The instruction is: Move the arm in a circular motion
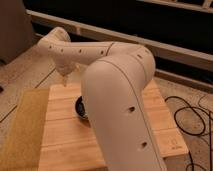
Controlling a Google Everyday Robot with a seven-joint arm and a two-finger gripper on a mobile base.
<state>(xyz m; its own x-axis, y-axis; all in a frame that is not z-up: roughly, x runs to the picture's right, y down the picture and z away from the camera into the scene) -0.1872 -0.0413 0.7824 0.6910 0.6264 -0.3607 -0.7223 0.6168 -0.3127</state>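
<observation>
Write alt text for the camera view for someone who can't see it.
A large cream-white arm fills the frame, bending left over a wooden table, its narrow tool pointing down near the table's far left corner. A dark bowl sits on the table, mostly hidden behind the arm; black cables lie on the floor at right.

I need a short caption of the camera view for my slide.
Cream-white arm bends over a wooden table, gripper at its far-left edge, partly hiding a dark bowl.

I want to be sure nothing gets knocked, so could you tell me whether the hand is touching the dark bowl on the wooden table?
Apart. The camera view shows the hand at the table's far left edge, with bare wood between it and the bowl.
</observation>
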